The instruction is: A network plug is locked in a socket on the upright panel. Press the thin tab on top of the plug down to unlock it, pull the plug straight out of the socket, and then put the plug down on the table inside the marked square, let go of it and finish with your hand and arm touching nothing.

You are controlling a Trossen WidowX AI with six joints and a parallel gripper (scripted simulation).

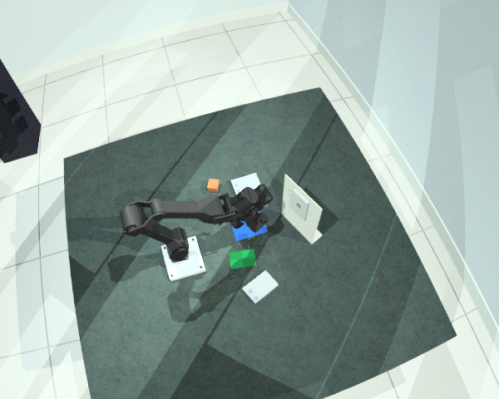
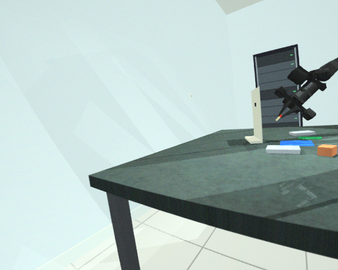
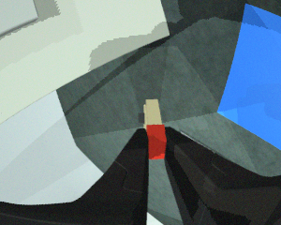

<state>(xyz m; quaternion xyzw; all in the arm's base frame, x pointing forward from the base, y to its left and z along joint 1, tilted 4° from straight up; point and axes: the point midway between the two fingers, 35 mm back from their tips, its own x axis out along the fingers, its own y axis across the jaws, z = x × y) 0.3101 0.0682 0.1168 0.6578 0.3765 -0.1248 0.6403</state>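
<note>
Cabinet, dark and tall, stands at the far left of the top view, off the table. Next comes the arm, rising from a white base plate and reaching right across the table. An orange block sits beyond the arm, apart from it.

Further right, a green patch lies flat, with a blue patch near it, partly covered by the arm (which of the two is the marked square, I cannot tell). One pale slab lies near the blue patch; another pale slab lies near the green one.

The gripper slants downward above the table, its fingers clamped on the red end of the plug. The plug is out of the socket and off the table, its cream end protruding past the fingertips (tilted down, like the hand).

Rightmost is the upright cream panel, with the dark socket opening on its face, apart from the plug.
</note>
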